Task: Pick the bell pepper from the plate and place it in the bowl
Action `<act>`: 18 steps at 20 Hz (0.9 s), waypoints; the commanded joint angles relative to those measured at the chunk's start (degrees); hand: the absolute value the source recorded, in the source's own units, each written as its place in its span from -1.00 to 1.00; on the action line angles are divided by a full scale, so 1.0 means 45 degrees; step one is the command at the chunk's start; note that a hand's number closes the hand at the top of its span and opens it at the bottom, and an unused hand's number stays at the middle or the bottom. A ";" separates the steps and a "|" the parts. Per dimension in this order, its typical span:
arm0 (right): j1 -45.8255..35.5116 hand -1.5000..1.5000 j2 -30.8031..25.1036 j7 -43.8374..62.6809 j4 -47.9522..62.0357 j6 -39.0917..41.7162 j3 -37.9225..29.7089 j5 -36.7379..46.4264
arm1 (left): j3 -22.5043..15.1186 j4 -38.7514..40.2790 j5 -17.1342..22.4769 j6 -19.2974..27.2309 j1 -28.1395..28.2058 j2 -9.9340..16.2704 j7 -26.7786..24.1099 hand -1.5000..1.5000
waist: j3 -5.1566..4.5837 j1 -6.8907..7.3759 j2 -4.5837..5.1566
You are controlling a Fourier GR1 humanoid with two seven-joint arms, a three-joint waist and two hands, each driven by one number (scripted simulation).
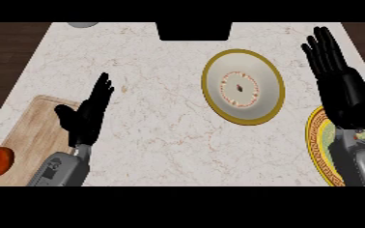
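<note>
A pale marbled counter (157,125) fills the head view, with dark wood-toned strips beyond its left and right edges. A wooden cutting board (35,130) lies at the lower left, cut off by the view's left edge. Right of centre sits the bowl (208,84), gold-rimmed and pale inside, with a speckled ring and a small dark mark at its middle; it holds nothing else.

The plate (315,145), yellow with a dark key-pattern border, lies at the lower right. Only its left arc shows, as the rest runs out of view or sits under the right forearm (349,159). The bell pepper cannot be made out. If it lies on the plate it is covered or out of view, so its position, long axis and heading cannot be told.

The right hand (339,89) is open above the plate's upper edge, its fingers straight, slightly fanned and pointing to the far side of the counter. It holds nothing, and whether it touches the plate cannot be told.

The left hand (87,113) is open at the board's right edge, fingers straight and close together, thumb spread out to the left over the board, grasping nothing. Its grey forearm (61,169) enters from the lower edge.

A black rectangular shape (194,31) interrupts the counter's far edge. A red-orange round thing (4,159) sits on the board, mostly cut off at the left edge and too little seen to name. A small grey object (83,24) peeks in at the counter's far left edge.
</note>
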 commanded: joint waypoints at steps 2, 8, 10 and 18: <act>0.2180 1.00 -0.1199 -0.0616 -0.0631 -0.0627 -0.0777 0.1429 | -0.0002 -0.0633 0.0068 -0.0323 0.0293 0.0112 -0.0028 0.00 | -0.0334 -0.0661 -0.0148; 0.4845 1.00 -0.3004 -0.0422 0.1558 -0.4643 -0.4402 0.4628 | -0.0143 -0.1221 0.0605 -0.0788 0.0377 -0.0024 0.0350 0.00 | -0.0361 -0.2587 -0.0239; 0.5799 -1.00 -0.1676 -0.2048 0.0983 -0.6050 -0.5002 0.4618 | -0.0377 -0.1805 0.0971 -0.1577 0.0922 0.0123 0.0375 0.00 | -0.0301 -0.1632 -0.0300; 0.9988 -1.00 -0.0749 -0.2575 -0.0968 -0.7350 -0.2575 0.9410 | -0.1086 -0.2896 0.0714 -0.1557 0.0365 -0.0124 0.1588 0.00 | -0.0382 -0.0560 -0.0048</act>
